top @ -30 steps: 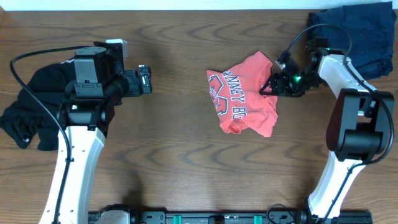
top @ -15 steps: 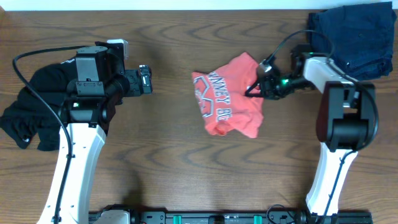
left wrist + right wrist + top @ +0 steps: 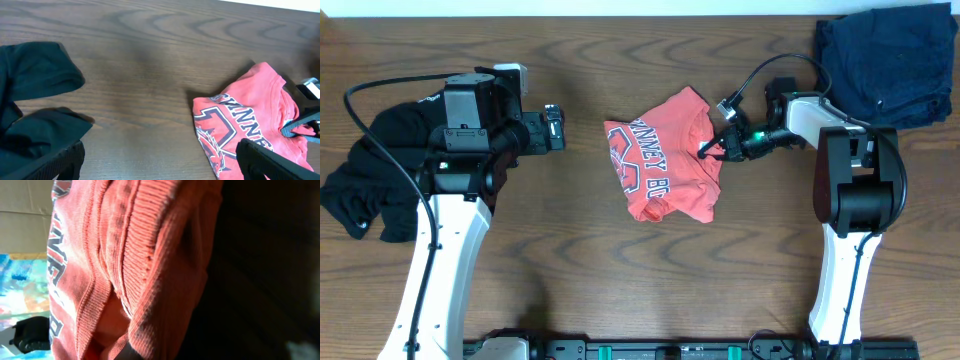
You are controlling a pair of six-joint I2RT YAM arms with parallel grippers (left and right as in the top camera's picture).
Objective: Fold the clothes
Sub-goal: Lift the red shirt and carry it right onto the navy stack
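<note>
Sideways, right arm [image 3: 802, 110] reaching left, fingers [image 3: 712, 150] pinching coral T-shirt [image 3: 655, 175] edge

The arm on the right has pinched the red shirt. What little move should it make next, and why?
Probably lift the pinched edge a little and draw it outward to spread the cloth. The right fingers are shut on a ribbed edge of the red T-shirt, which lies bunched and creased on the table, its lettering partly hidden. It likely needs flattening before any neat fold.
</note>
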